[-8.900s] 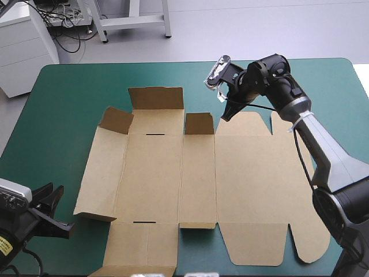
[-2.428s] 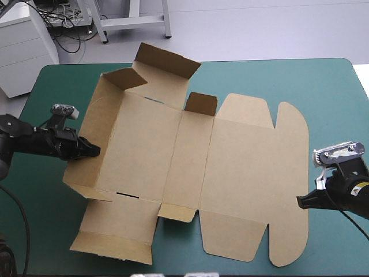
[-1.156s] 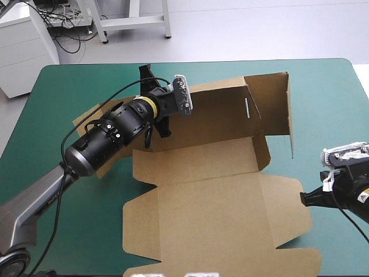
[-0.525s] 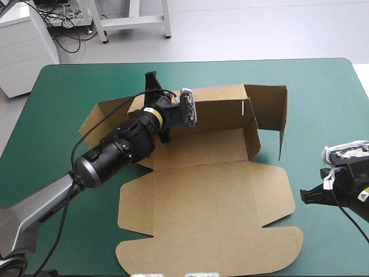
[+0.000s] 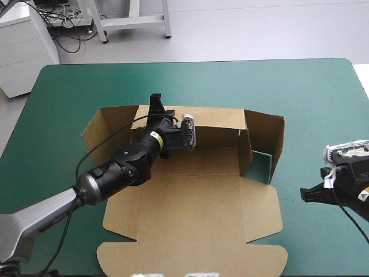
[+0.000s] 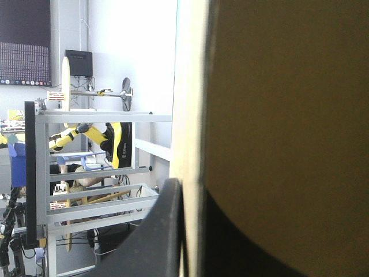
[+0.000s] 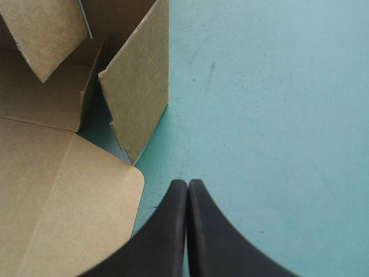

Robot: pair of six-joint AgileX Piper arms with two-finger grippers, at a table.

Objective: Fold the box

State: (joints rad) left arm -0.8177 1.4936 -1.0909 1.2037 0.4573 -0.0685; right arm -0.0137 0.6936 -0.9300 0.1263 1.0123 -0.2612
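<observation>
The brown box (image 5: 196, 196) lies in the table's middle, its wide lid panel flat toward the near edge and its far wall raised. My left gripper (image 5: 154, 103) reaches over the box floor and is shut on the top edge of that far wall. In the left wrist view the board (image 6: 288, 115) stands edge-on between the black fingers of the left gripper (image 6: 193, 196). A right end flap (image 5: 266, 135) stands up at an angle. My right gripper (image 5: 304, 195) is held shut above the cover, right of the lid; its tip (image 7: 187, 183) points past the lid's rounded corner (image 7: 52, 213) toward that flap (image 7: 138, 98).
The teal-green cover (image 5: 323, 104) stretches wide between the box and the table's far and right edges. A left end flap (image 5: 101, 127) of the box leans outward near the left arm.
The left gripper has drawn the far wall and the whole box toward the near-left. The right end flap has moved nearer along with the box. The right gripper has moved to the right.
</observation>
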